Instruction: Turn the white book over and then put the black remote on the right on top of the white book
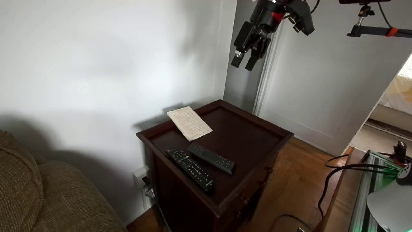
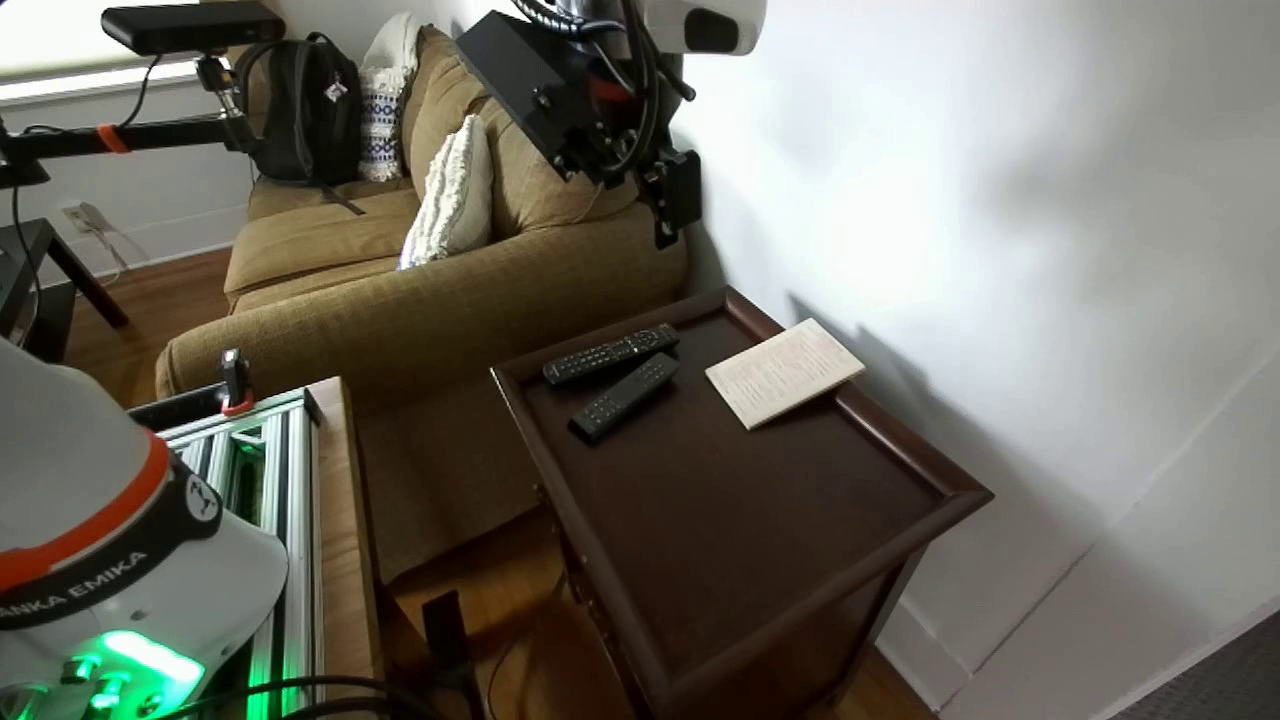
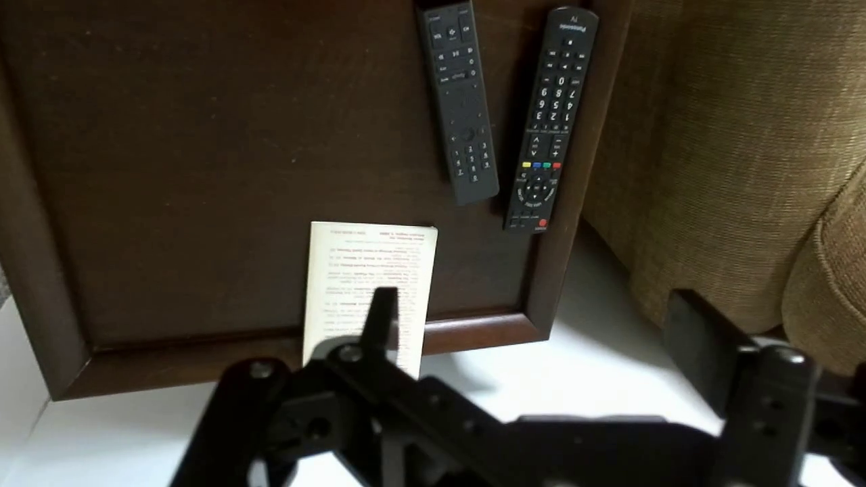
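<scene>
The white book (image 1: 190,123) lies with a cream, text-covered face up. It rests across the table's raised wall-side rim, slightly tilted. It also shows in an exterior view (image 2: 785,372) and in the wrist view (image 3: 369,270), partly hidden there by a finger. The black remote (image 1: 211,158) lies flat near the book; it also shows in an exterior view (image 2: 624,397) and in the wrist view (image 3: 463,101). My gripper (image 1: 244,62) is open and empty, high above the table. It also shows in an exterior view (image 2: 672,215) and in the wrist view (image 3: 532,294), fingers wide apart.
A longer remote with colored buttons (image 1: 190,168) lies beside the black remote, along the sofa-side edge. The dark wooden table (image 2: 760,520) has a raised rim. A white wall (image 1: 112,64) stands behind it, and a brown sofa (image 2: 450,310) stands beside it.
</scene>
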